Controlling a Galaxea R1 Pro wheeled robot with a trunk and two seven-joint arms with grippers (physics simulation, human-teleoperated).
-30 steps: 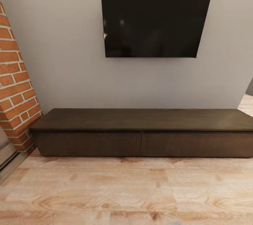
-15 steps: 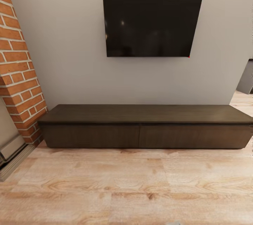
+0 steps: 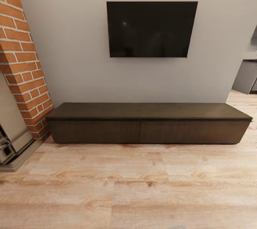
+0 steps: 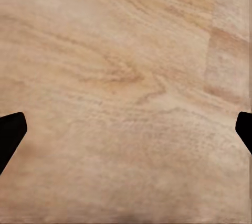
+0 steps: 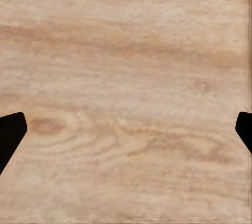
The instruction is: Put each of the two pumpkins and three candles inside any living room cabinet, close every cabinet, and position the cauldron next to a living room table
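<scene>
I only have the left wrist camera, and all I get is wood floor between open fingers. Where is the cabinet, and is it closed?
Observer: The cabinet is straight ahead against the wall, under the TV. Both drawer fronts sit flush, so it looks closed.
Operator: What is at its left end?
Observer: A brick fireplace stands right beside that end.
Operator: And the right gripper?
Observer: The right gripper has its fingers spread wide over the floor, with nothing between them.
</scene>
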